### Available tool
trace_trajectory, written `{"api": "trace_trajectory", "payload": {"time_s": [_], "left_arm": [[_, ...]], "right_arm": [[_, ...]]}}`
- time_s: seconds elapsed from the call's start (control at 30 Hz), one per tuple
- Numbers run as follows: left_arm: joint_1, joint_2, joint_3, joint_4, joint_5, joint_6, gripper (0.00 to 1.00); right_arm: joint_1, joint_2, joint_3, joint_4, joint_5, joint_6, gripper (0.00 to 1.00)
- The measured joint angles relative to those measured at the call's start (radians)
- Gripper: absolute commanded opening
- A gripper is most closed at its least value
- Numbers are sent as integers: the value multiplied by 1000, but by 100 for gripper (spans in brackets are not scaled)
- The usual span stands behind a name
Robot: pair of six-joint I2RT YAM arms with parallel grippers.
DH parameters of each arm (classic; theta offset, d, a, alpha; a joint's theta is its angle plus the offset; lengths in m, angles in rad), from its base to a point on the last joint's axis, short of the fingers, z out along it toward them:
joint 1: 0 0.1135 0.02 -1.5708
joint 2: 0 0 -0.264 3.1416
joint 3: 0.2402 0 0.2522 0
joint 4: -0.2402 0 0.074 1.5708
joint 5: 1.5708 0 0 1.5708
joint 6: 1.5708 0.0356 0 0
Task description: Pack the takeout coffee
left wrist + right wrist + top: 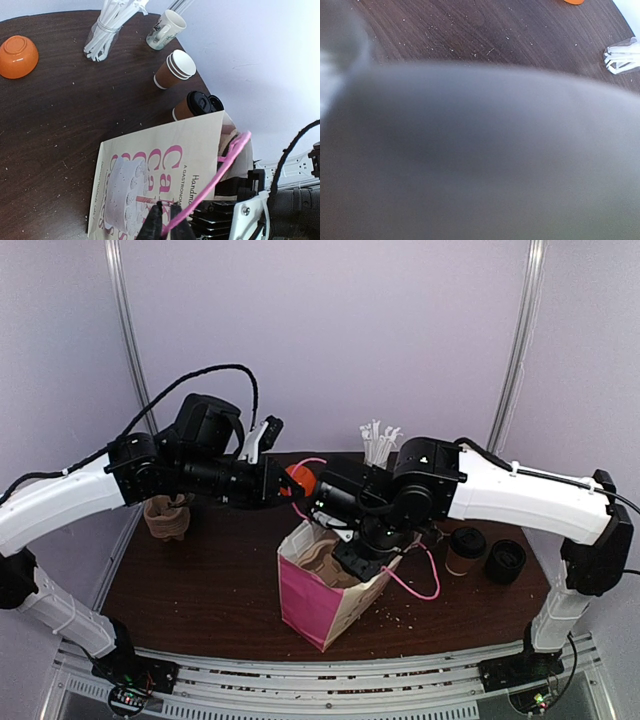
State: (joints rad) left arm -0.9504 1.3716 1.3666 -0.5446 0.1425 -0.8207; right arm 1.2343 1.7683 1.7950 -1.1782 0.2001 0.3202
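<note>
The takeout coffee [465,550], a brown kraft cup with a black lid [192,106], stands on the table right of the paper bag [320,585]. The bag is cream and pink with cake print [160,170] and stands open. My left gripper [164,222] is shut on the bag's pink cord handle [220,170], holding it up above the bag's far side [290,485]. My right gripper [352,558] reaches down into the bag's mouth. Its jaws are hidden, and a blurred grey surface fills most of the right wrist view.
A squat black stack of lids [505,560] sits beside the coffee. Behind are open kraft cups [175,69], a printed mug [166,30], a jar of white stirrers [102,35] and an orange bowl [17,56]. Brown stacked items [167,517] stand at the far left.
</note>
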Motion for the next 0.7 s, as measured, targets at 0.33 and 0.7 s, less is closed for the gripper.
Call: {"api": "trace_trajectory", "payload": {"time_s": [0.33,0.7], "left_arm": [[4,1,0,21,-6,-5,0],[16,11,4,21,-29,-17,0]], "right_arm": [[0,-52,-54,18,-4,-1,37],[0,-98,-134,50,-33,-12,37]]}}
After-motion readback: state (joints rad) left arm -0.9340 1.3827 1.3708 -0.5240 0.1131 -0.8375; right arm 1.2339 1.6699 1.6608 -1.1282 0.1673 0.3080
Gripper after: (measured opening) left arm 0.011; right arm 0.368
